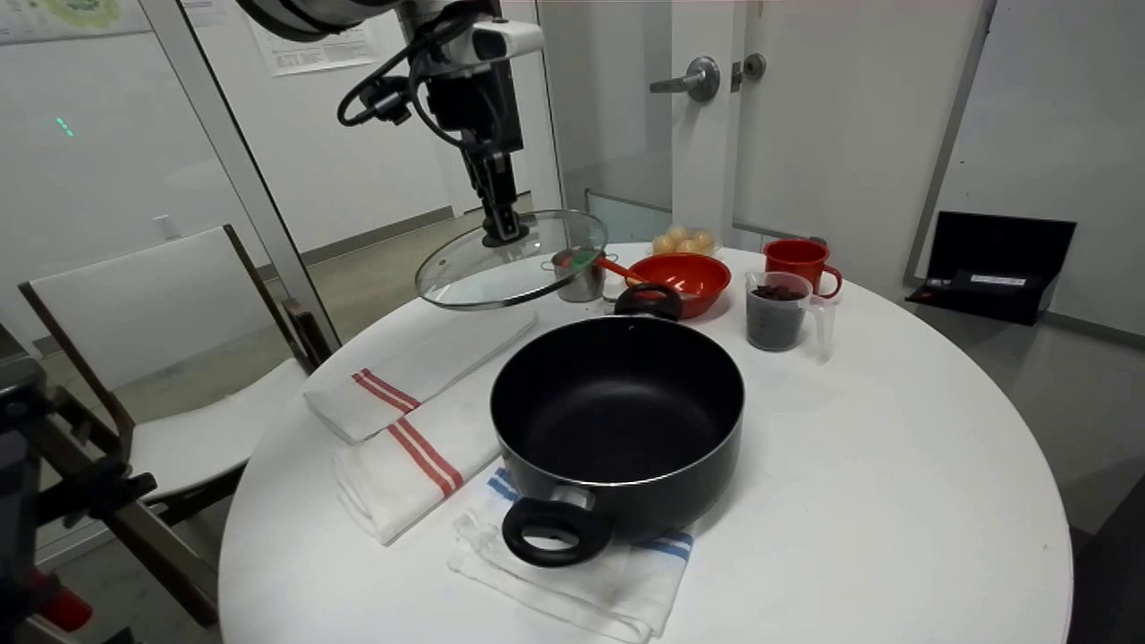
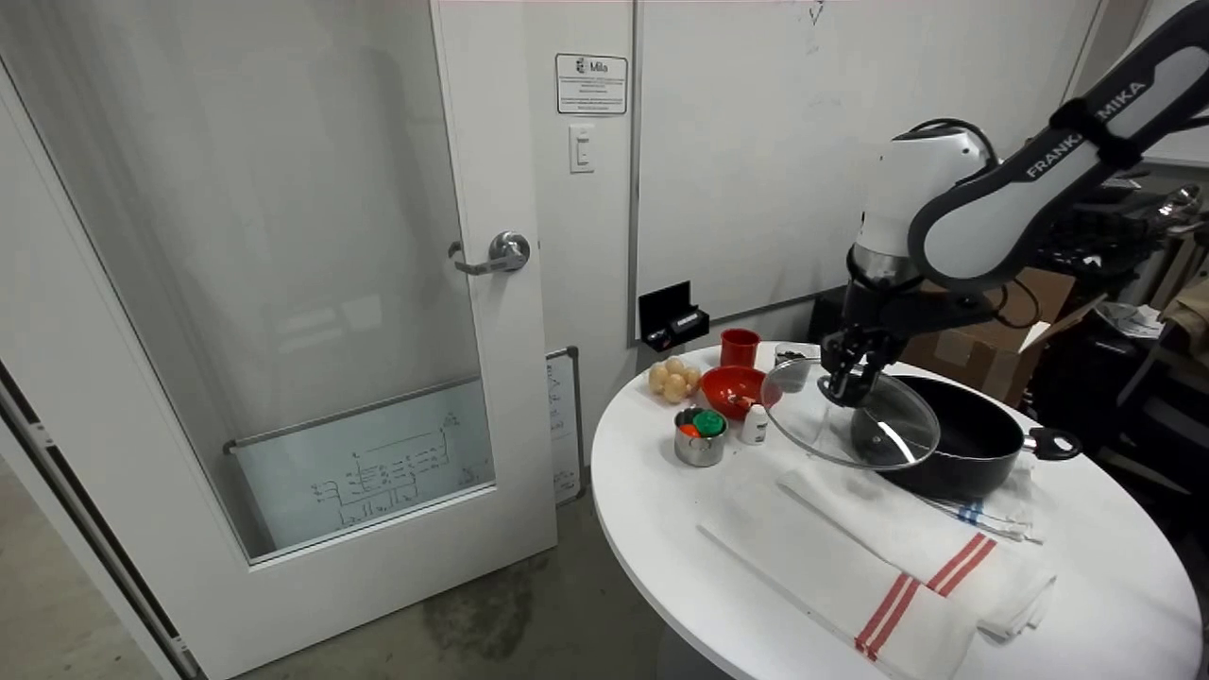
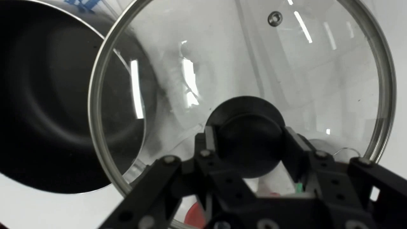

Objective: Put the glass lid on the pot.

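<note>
The glass lid, with a thin metal rim and a dark knob, hangs in the air in both exterior views (image 1: pixel 465 273) (image 2: pixel 897 425). My gripper (image 1: pixel 505 231) is shut on the lid's knob, one finger on each side of it in the wrist view (image 3: pixel 249 136). The lid is tilted. The black pot (image 1: pixel 617 411) stands on the table with its open top uncovered and two loop handles. The lid is above and beside the pot, partly overlapping its edge in the wrist view, where the pot (image 3: pixel 57 95) lies to the left.
A red bowl (image 1: pixel 684 277), a red mug (image 1: pixel 796 258) and a clear measuring cup (image 1: pixel 775 313) stand behind the pot. A small metal pot (image 2: pixel 700 449), a white bottle (image 2: pixel 755 427) and pale round items (image 2: pixel 673 380) are nearby. Striped towels (image 1: pixel 402 474) lie beside and under the pot.
</note>
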